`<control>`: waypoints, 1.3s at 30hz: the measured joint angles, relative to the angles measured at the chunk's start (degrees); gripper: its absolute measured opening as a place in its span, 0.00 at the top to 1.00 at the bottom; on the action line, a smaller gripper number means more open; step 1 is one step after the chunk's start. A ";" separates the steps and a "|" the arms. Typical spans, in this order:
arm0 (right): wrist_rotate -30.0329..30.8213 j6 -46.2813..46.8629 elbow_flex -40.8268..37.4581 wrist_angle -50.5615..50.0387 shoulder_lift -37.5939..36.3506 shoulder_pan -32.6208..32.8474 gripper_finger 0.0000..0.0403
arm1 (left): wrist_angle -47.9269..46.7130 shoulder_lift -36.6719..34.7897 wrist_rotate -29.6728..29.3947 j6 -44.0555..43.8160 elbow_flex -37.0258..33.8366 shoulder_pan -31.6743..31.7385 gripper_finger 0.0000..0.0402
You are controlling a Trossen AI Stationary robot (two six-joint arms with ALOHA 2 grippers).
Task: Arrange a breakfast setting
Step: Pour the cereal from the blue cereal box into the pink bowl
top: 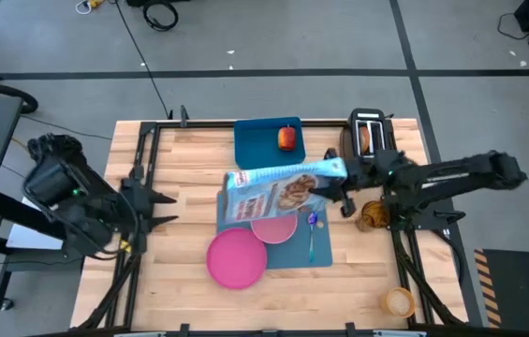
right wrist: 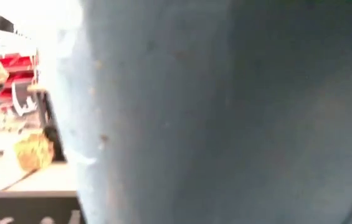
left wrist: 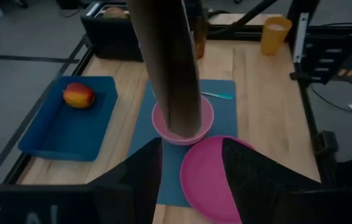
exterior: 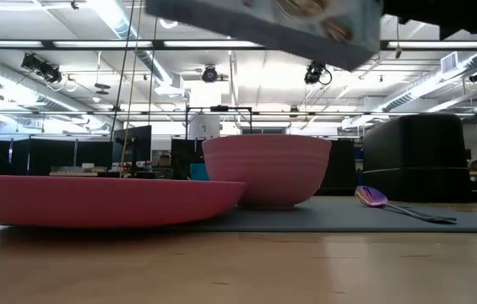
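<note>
Jaws of our right gripper (top: pixel 341 178) clamp a cereal box (top: pixel 278 190) tilted over the bowl (top: pixel 274 227) on the mat (top: pixel 294 251); too much tilt risks spillage. Our left gripper (top: pixel 163 208) waits, open, at the worktop's (top: pixel 189 168) edge.

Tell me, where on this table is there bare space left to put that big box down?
Bare wood lies between the pink plate and the left gripper, and in front of the mat toward the orange cup. It is crowded around the pink bowl, where the right gripper holds the cereal box.
</note>
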 joint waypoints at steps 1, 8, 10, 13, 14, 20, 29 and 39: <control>-2.39 -0.18 0.00 -3.23 -1.90 -1.92 0.69 | 1.06 -0.02 -0.39 -0.29 -1.23 0.00 0.56; -19.26 -2.66 -0.02 -18.73 -11.71 -15.94 0.69 | 14.01 -0.02 -3.08 1.74 -8.94 1.89 0.56; -24.57 -2.97 -0.02 -21.29 -13.53 -19.64 0.69 | 18.91 -0.02 -3.14 3.02 -11.10 3.72 0.56; -31.64 -4.14 0.00 -24.91 -15.96 -24.74 0.69 | 25.28 -0.07 -3.11 4.50 -13.99 5.84 0.56; -33.36 -4.53 0.00 -26.44 -16.70 -26.37 0.69 | 27.62 -0.05 -3.02 5.43 -14.92 6.50 0.56; -39.73 -7.07 0.00 -31.77 -19.86 -33.89 0.69 | 39.39 0.02 -2.27 10.45 -20.03 9.66 0.56; -38.59 -7.98 0.03 -37.65 -20.85 -36.40 0.69 | 50.88 0.02 -0.32 14.32 -30.06 10.99 0.56; -35.14 -11.99 2.11 -46.64 -19.44 -36.06 0.69 | 58.34 0.02 2.03 11.77 -39.33 10.95 0.56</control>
